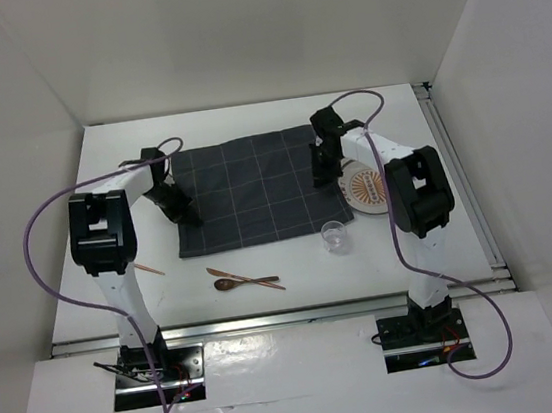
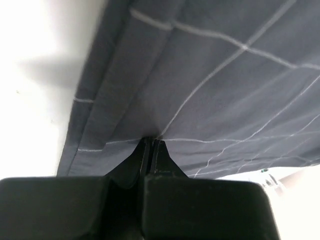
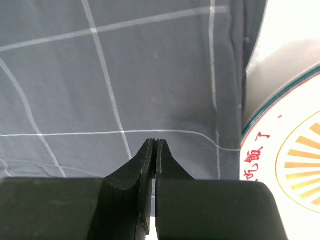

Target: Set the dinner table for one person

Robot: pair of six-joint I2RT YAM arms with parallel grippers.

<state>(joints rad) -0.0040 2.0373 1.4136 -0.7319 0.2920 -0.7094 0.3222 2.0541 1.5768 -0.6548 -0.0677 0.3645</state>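
Note:
A dark grey checked cloth (image 1: 249,195) lies spread on the white dinner table (image 1: 298,300). My left gripper (image 1: 186,215) is at the cloth's left edge. In the left wrist view its jaws (image 2: 151,140) are shut on a pinch of the cloth (image 2: 225,90), and creases run into the tips. My right gripper (image 1: 325,175) stands at the cloth's right edge. In the right wrist view it (image 3: 156,142) is shut on a pinch of the cloth (image 3: 125,75). A white plate with an orange sunburst (image 1: 367,190) lies right of the cloth, also seen in the right wrist view (image 3: 295,165).
A clear glass (image 1: 336,236) stands in front of the cloth's near right corner. A wooden spoon (image 1: 230,284) and a chopstick (image 1: 246,276) lie near the front. Another chopstick (image 1: 149,269) lies by the left arm. White walls surround the table.

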